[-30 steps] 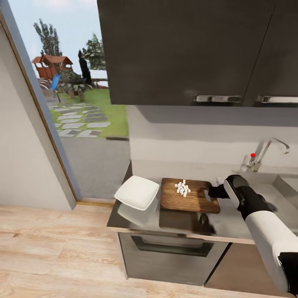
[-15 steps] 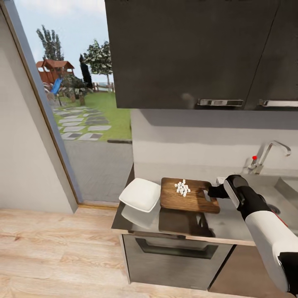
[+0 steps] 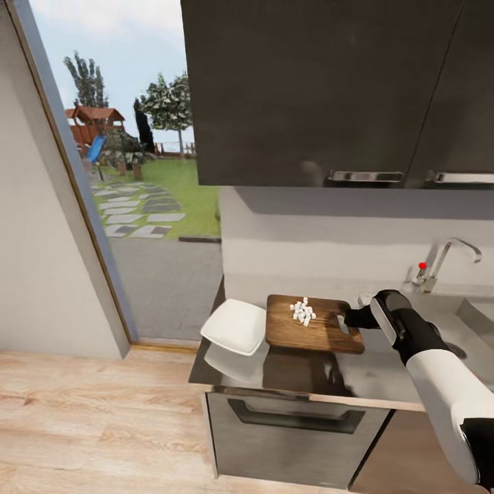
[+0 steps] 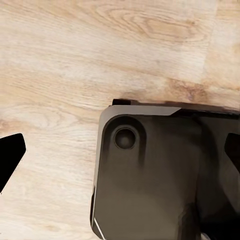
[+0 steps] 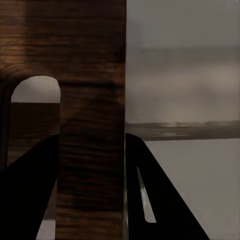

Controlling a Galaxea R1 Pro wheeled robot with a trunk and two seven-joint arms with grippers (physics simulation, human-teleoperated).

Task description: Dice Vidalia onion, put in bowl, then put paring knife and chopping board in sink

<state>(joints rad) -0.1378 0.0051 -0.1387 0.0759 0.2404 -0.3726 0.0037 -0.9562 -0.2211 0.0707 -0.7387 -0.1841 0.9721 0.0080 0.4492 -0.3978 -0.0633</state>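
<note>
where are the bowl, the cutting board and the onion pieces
bowl (image 3: 235,326), head view, middle of its white inside
cutting board (image 3: 312,336), head view, bare wood near its front edge
onion pieces (image 3: 302,311), head view, centre of the white pile

I log upper cabinets (image 3: 309,89): dark, glossy, two chrome bar handles (image 3: 365,177) along lower edge. White backsplash (image 3: 329,240) beneath them. Oven (image 3: 295,429): steel front, dark handle recess, set under counter. Floor (image 3: 82,418): light wood planks; I see same planks (image 4: 75,60) in left wrist view, with dark rounded base plate (image 4: 150,175) over them. Glass door opening (image 3: 137,206) at left, grey frame (image 3: 75,178). Outside: paved strip, lawn, stepping stones (image 3: 134,216), trees (image 3: 168,103), red-roofed playhouse (image 3: 92,120) with blue slide.
</note>
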